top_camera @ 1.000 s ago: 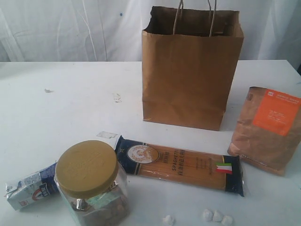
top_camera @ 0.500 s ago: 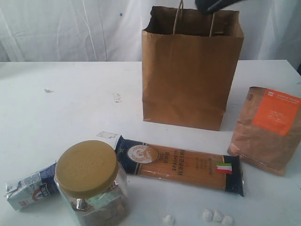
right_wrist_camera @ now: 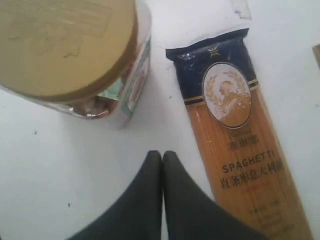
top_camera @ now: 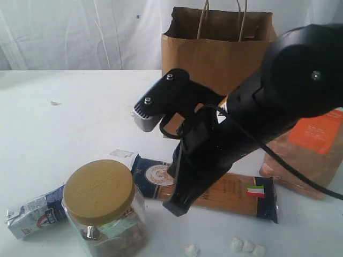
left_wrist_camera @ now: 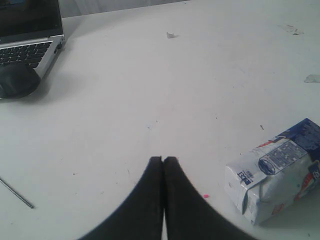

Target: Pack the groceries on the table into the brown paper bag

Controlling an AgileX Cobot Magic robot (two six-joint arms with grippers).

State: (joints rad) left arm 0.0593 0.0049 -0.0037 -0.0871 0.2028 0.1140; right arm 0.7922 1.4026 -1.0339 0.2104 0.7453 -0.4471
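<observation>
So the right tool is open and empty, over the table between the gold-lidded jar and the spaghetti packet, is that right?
Not quite: the right tool is shut, not open. The right wrist view shows its two fingers pressed together. The rest holds: it is empty and sits over the table, between the gold-lidded jar and the spaghetti packet.

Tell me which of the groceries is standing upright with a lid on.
The clear jar with the gold lid. The spaghetti packet and small carton lie flat; the brown pouch has no lid.
</observation>
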